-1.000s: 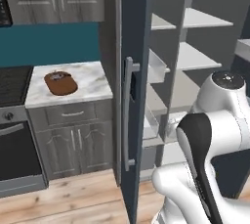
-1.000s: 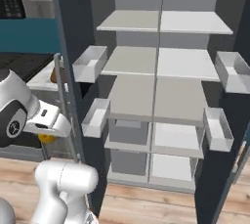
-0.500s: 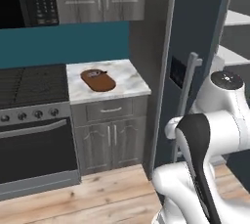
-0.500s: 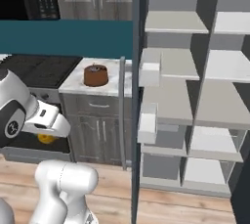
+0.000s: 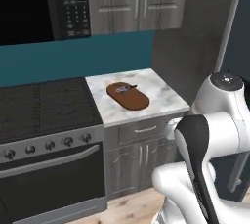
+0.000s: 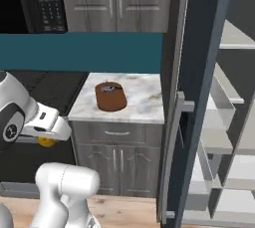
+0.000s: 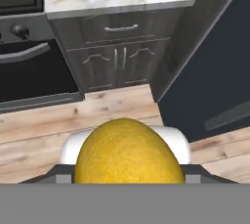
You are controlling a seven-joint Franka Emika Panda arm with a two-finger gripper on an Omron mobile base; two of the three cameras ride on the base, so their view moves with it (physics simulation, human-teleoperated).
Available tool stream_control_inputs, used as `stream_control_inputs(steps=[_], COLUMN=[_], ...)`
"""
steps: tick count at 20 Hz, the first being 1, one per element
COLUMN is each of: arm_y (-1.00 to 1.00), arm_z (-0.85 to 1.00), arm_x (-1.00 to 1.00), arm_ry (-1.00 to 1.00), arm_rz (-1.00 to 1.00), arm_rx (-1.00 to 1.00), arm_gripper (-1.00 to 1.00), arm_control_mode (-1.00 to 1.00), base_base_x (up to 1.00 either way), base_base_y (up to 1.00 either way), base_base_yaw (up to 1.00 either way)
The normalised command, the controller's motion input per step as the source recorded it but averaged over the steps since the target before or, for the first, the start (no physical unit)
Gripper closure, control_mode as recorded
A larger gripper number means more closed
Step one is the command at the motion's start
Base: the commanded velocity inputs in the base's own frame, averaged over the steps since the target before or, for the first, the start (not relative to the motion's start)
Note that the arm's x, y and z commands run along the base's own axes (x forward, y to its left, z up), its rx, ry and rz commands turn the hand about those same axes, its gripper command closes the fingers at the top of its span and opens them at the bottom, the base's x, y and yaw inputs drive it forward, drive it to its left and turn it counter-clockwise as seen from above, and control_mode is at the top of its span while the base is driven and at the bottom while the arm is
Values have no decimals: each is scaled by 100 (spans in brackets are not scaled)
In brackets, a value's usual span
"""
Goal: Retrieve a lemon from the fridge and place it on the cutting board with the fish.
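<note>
Jaws [image 7: 128, 181] wide around the lemon [image 7: 129, 152], gripped between them.

Clearance: bare marble desk [image 6: 142, 100] at 3 o'clock of cutting board [image 6: 110, 97]. Obstruction: open fridge [image 6: 196, 72] door at 3 o'clock of desk edge.

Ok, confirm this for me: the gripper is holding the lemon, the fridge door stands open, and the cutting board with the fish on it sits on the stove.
One thing is wrong: the cutting board with the fish sits on the marble counter beside the stove, not on it, as the right base view shows. The rest holds: the gripper holds the lemon, and the fridge door stands open.
</note>
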Motion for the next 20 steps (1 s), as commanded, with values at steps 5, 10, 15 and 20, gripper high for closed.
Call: stream_control_inputs(steps=[5, 10, 15, 20], arm_y=[0, 0, 0, 0], arm_z=[0, 0, 0, 0], arm_x=[0, 0, 0, 0], arm_ry=[0, 0, 0, 0], arm_rz=[0, 0, 0, 0], arm_rx=[0, 0, 0, 0], arm_gripper=[100, 100, 100, 100], arm_control_mode=[100, 100, 100, 100], base_base_x=[89, 27, 41, 61], base_base_y=[52, 15, 40, 21], base_base_yaw=[-26, -43, -33, -4])
